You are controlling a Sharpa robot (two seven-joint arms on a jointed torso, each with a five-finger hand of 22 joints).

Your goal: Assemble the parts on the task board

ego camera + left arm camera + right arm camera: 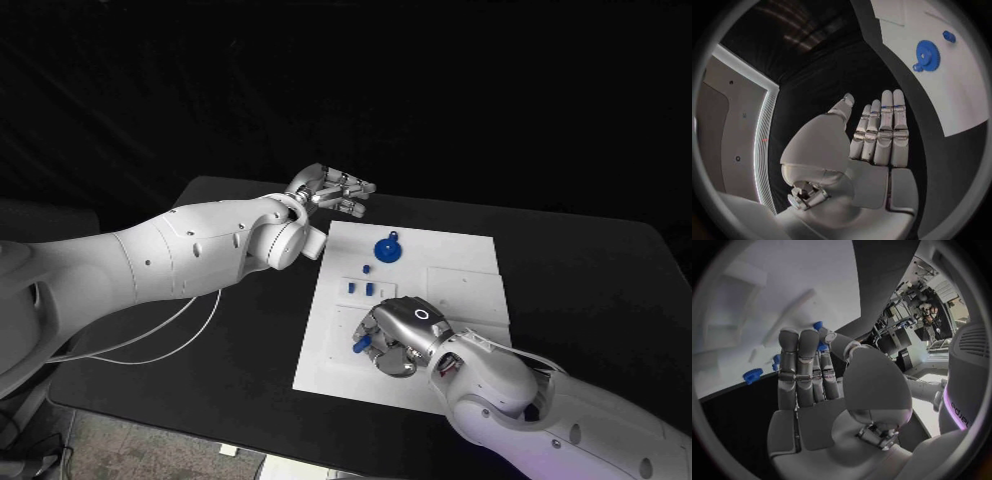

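The white task board (447, 285) lies mid-table. On its far part sits a blue gear (387, 249), with a small blue peg (369, 268) just nearer and two small blue parts (361, 289) below that. My right hand (401, 335) hovers low over the board's near left area. In the right wrist view its thumb and a finger pinch a small blue part (820, 335), which shows in the head view beside the fingers (361, 345). My left hand (332, 188) hangs past the board's far left corner, fingers straight (879, 135) and holding nothing. The left wrist view also shows the gear (927, 55).
Black table (577, 260) surrounds the board on all sides. A pale cable (173, 325) loops under my left arm near the table's left edge. Shallow rectangular recesses (469, 285) mark the board's right half.
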